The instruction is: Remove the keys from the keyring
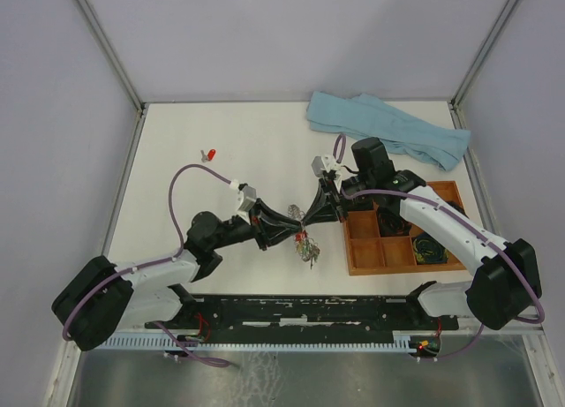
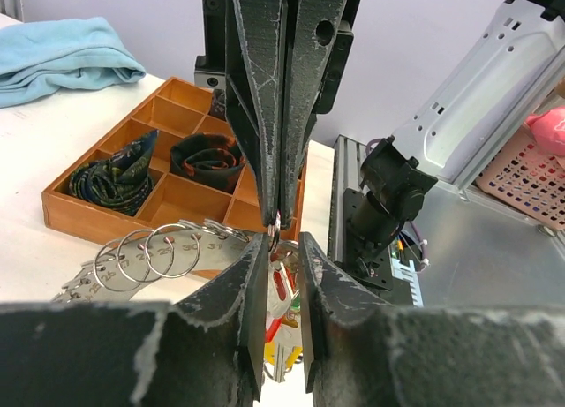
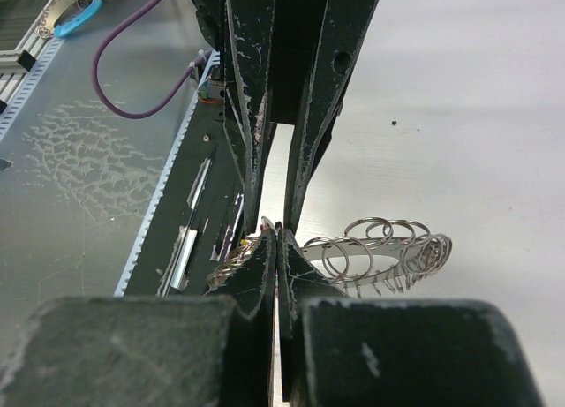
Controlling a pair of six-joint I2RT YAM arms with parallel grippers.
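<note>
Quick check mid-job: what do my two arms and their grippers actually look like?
Both the left arm and the right arm have white shells, black joints and black bases. A purple cable loops along each. The left gripper and the right gripper carry long, tapering black fingers, scuffed with pale scratches.

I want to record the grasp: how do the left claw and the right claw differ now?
The right claw is shut on the keyring; the left claw has its jaws apart, with the keys showing in the gap. The right claw reaches from the tray side, the left claw from the opposite side. Both point tip to tip at the keyring.
</note>
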